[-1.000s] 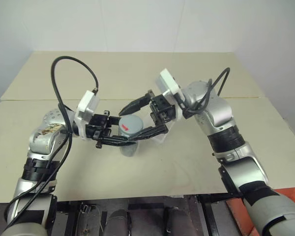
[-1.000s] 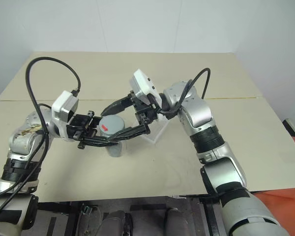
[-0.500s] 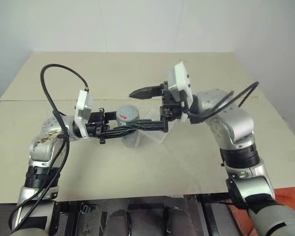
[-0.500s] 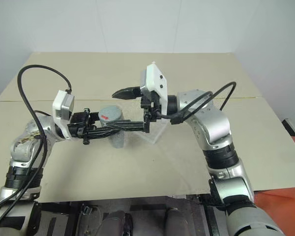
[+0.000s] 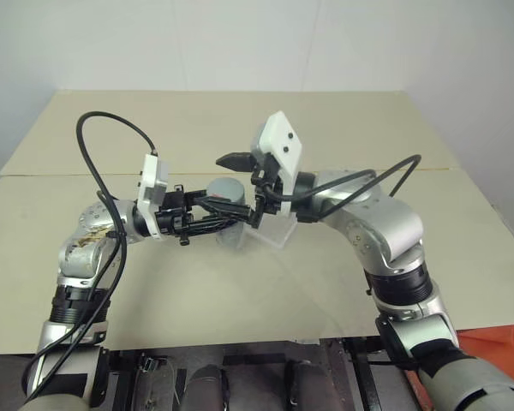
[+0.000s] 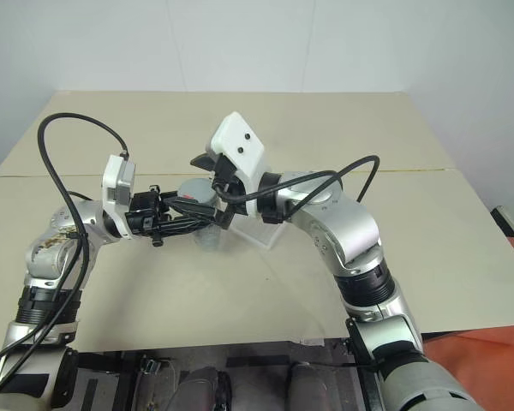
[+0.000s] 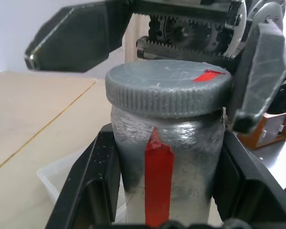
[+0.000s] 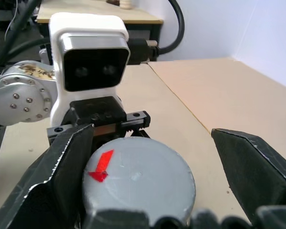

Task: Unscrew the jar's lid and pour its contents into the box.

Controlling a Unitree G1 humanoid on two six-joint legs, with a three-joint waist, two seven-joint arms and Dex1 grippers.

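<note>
My left gripper (image 5: 216,219) is shut on the jar (image 7: 162,162), a silvery-grey cylinder with a vertical red stripe, and holds it upright well above the table. The grey lid (image 7: 167,86) with a red mark sits on the jar. My right gripper (image 5: 236,190) comes in from the right, open, with its fingers on either side of the lid (image 8: 138,183). One finger (image 7: 257,71) is close to the lid's rim and the other (image 7: 71,40) stands well away from it. The clear plastic box (image 5: 278,231) lies on the table just behind and right of the jar. The contents are hidden inside the jar.
The beige table (image 5: 240,291) stretches out on all sides, with a seam (image 5: 463,169) running across it behind the arms. A black cable (image 5: 111,128) loops above my left arm, and another (image 5: 394,171) above the right.
My right wrist has turned and its open gripper has swung round the lid, the white camera housing now uppermost. The left gripper keeps its hold on the jar, shifted slightly forward.
</note>
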